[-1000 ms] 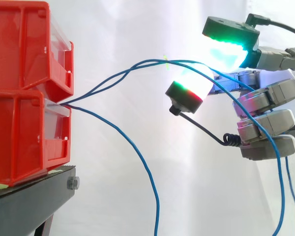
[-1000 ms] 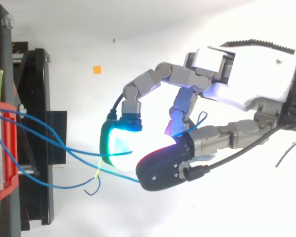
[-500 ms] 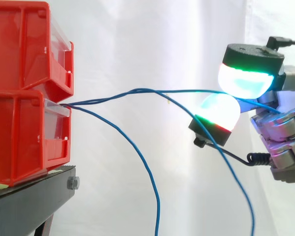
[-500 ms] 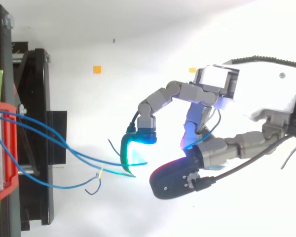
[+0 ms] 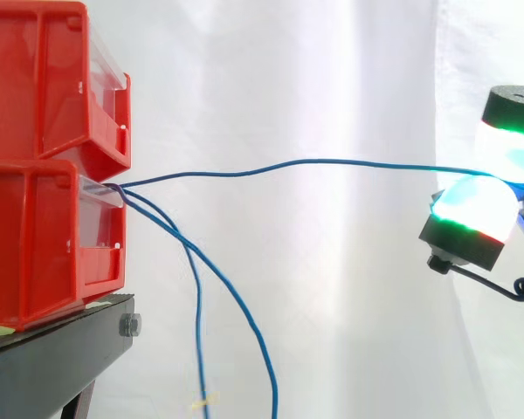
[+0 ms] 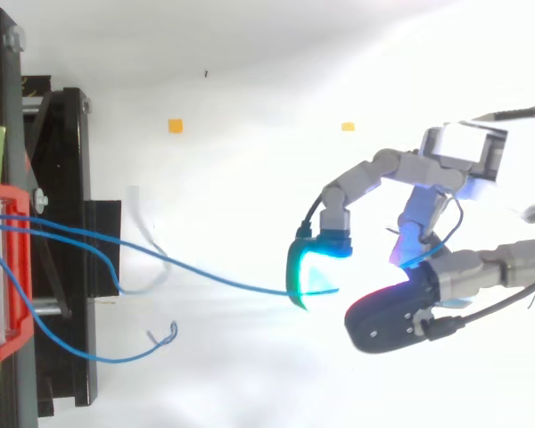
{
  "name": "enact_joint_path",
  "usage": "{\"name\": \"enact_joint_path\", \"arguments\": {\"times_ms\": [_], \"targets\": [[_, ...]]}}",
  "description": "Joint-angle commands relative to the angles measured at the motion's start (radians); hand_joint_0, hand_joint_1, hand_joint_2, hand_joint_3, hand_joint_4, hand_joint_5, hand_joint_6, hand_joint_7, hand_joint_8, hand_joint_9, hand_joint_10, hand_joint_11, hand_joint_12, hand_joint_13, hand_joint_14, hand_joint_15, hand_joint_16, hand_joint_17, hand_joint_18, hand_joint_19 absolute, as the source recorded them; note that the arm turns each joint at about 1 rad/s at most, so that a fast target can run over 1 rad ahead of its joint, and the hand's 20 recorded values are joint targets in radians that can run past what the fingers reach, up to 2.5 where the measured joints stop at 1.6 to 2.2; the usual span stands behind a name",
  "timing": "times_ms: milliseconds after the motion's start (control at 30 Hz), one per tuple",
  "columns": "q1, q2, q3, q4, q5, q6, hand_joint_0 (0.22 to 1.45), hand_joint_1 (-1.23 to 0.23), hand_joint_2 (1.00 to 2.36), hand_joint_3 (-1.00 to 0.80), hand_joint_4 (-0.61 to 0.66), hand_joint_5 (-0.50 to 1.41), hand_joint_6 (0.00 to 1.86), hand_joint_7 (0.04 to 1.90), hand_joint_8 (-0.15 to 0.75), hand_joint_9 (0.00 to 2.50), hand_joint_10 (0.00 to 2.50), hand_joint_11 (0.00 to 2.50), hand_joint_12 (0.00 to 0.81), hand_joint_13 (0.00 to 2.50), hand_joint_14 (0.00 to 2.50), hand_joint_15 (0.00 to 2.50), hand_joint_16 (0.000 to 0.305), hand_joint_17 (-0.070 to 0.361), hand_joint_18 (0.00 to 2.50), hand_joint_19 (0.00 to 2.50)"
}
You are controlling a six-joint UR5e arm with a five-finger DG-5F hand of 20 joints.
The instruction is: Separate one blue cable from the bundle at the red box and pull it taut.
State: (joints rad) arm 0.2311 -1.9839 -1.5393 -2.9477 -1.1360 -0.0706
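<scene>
Two red bins (image 5: 44,236) are stacked at the left on a black stand (image 5: 61,349). A bundle of blue cables comes out at the lower bin's front lip. One blue cable (image 5: 332,161) runs almost level to the right, with a slight upward bow, into my hand (image 6: 468,147). The hand is far right of the bins, and the cable is pinched between its glowing fingertips (image 5: 472,214). From above, that cable (image 6: 214,281) ends at the cyan pad. Two loose cables (image 5: 236,297) hang down from the bin, one ending in a small curl (image 6: 165,334).
The red bin (image 6: 0,267) and the black stand (image 6: 62,178) line the left edge from above. Two small orange marks (image 6: 176,126) lie on the white floor. White curtain stands behind, with free room between bins and hand.
My hand has moved right, away from the bins. One of the cables it carried has slipped out and now hangs by the bin. The single remaining cable runs straighter.
</scene>
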Motion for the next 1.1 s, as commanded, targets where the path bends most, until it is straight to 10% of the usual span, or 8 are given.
{"name": "enact_joint_path", "arguments": {"times_ms": [0, 1067], "targets": [[0.005, 0.005, -0.03, 0.03, 0.016, 0.008, 0.59, -0.72, 1.01, -0.14, -0.14, -0.06, 0.87, 1.02, 0.291, 1.42, 0.36, 1.47, 0.355, 1.41, 0.0, 1.52, 0.049, 0.11, 1.26, 1.23], [0.005, 0.005, -0.03, 0.098, 0.03, -0.095, 0.59, -0.7, 1.01, -0.16, -0.13, -0.06, 0.88, 1.0, 0.279, 1.4, 0.33, 1.47, 0.356, 1.4, 0.0, 1.5, 0.048, 0.107, 1.24, 1.24]]}}
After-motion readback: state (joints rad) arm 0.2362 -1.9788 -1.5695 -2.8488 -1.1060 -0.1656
